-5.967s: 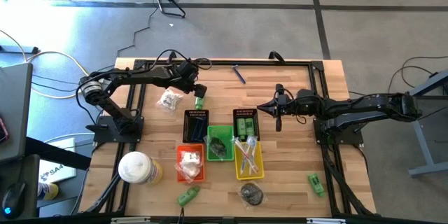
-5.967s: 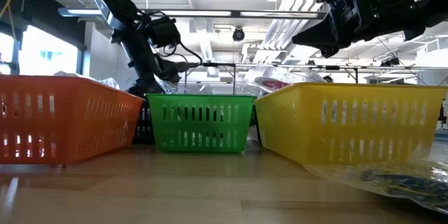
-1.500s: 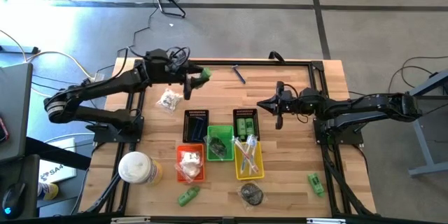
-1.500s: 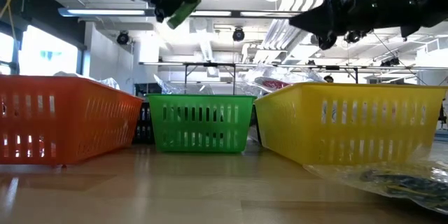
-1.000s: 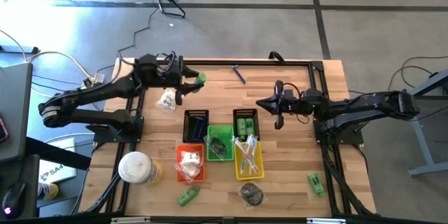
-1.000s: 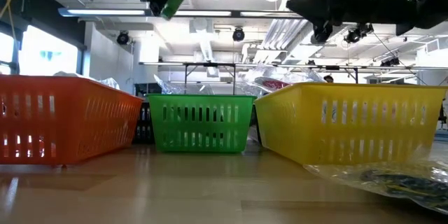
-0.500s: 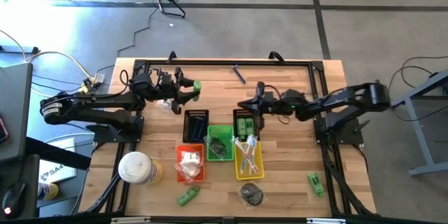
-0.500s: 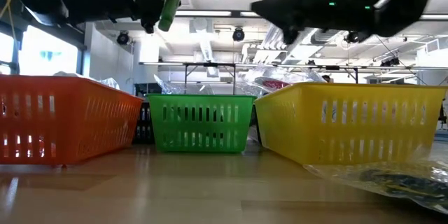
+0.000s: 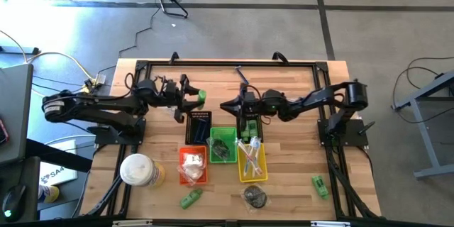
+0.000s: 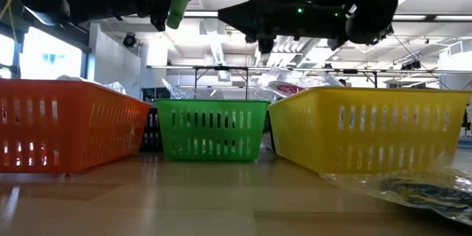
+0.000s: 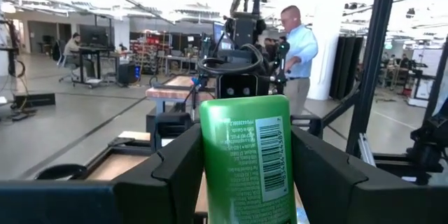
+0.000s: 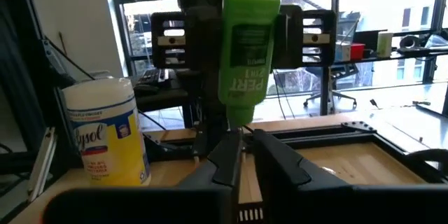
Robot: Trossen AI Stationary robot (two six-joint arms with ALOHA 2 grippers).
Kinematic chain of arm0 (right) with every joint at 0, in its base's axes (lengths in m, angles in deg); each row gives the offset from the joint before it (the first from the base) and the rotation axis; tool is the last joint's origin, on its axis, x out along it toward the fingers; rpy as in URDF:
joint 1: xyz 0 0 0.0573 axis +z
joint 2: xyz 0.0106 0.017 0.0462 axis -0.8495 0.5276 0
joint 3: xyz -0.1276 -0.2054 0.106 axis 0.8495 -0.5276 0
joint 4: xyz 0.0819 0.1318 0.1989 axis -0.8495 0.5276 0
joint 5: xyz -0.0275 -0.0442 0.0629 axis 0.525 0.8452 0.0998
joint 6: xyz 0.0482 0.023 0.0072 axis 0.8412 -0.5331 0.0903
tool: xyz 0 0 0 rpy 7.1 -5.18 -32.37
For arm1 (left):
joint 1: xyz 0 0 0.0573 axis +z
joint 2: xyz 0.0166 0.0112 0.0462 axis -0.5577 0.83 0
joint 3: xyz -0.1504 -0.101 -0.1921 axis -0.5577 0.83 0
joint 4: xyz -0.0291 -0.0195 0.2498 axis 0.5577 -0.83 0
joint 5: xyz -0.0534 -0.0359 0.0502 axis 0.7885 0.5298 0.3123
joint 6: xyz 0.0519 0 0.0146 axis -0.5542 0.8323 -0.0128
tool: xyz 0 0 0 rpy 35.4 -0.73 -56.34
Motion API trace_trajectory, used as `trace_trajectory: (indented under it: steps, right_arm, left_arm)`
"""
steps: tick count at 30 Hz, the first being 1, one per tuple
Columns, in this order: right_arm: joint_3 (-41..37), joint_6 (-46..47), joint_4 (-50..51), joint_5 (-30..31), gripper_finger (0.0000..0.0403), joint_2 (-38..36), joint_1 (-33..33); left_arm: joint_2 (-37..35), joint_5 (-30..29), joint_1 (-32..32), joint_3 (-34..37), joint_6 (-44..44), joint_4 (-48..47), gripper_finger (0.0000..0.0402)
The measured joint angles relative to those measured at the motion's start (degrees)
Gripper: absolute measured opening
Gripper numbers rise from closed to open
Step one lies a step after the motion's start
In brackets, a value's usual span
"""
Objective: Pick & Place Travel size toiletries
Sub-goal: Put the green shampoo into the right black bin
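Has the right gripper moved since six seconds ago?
Yes. In the high view the right gripper has swung toward the table's middle; it sat beside the small black basket, and now reaches past it toward the left gripper holding the green tube.

The green tube [image 12: 248, 45] in the upper middle of the right wrist view has the word "PERT" and "2in1" on it, in pale letters that are upside down. In the left wrist view, the same green tube [image 11: 248, 155] at the bottom middle shows a white patch with a black bar code and small print that is too tiny to read. The white and yellow tub [image 12: 106, 133] at the left of the right wrist view says "Lysol".
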Motion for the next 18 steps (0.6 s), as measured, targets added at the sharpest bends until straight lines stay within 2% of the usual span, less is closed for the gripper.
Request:
trace_trajectory:
  steps: [3,12,18]
  right_arm:
    - [0.8,0.0,0.1,0.0,0.0083,0.5,0.0]
    - [2.8,0.0,2.0,0.8,0.0253,0.6,1.2]
    - [5.0,4.0,5.4,3.4,0.0328,0.6,1.0]
  left_arm:
    - [0.8,-0.5,-1.0,0.0,-0.3,0.1,0.0186]
    - [3.0,-0.7,-1.1,0.0,0.1,4.1,0.0186]
    - [4.8,-0.6,-1.1,-1.0,0.3,4.6,0.0186]
